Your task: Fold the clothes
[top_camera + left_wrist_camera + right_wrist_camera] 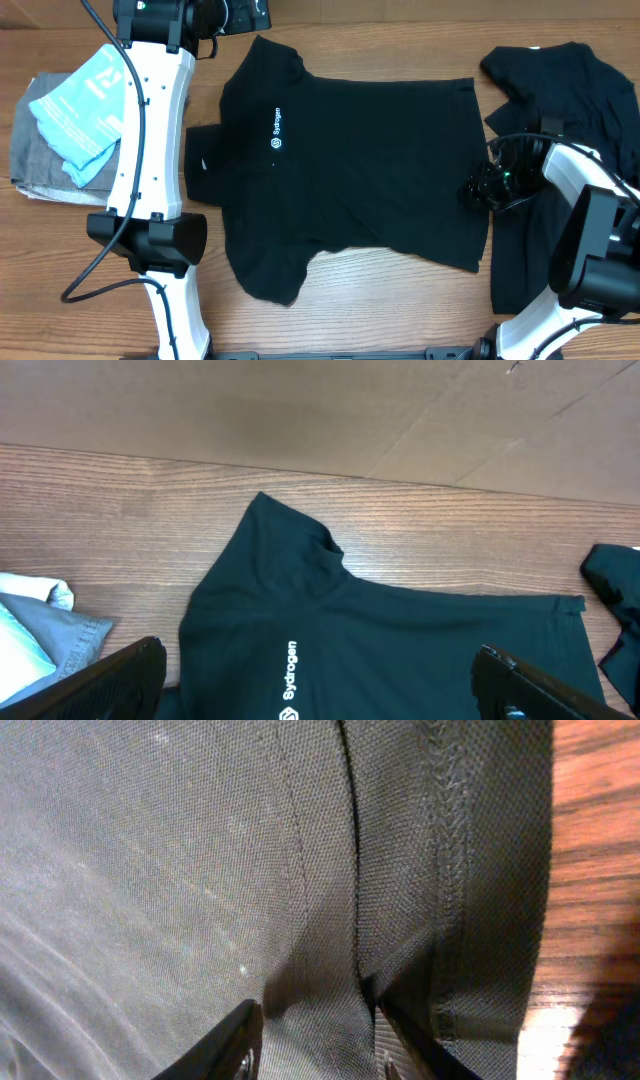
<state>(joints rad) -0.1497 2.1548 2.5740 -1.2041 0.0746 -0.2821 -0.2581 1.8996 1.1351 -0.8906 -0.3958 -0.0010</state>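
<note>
Wood table (380,300) showing bare along polo shirt (340,170) edges | second black garment (580,90) lying beside | my right gripper (312,1020) closing on hem | left gripper (320,650) gaping

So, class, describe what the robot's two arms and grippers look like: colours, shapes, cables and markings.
Both arms are white rounded shells joined by black cylindrical joints. A thin black cable trails along the left arm; the right arm has the same white and black build. The left gripper and right gripper have black fingers. No markings are readable.
</note>
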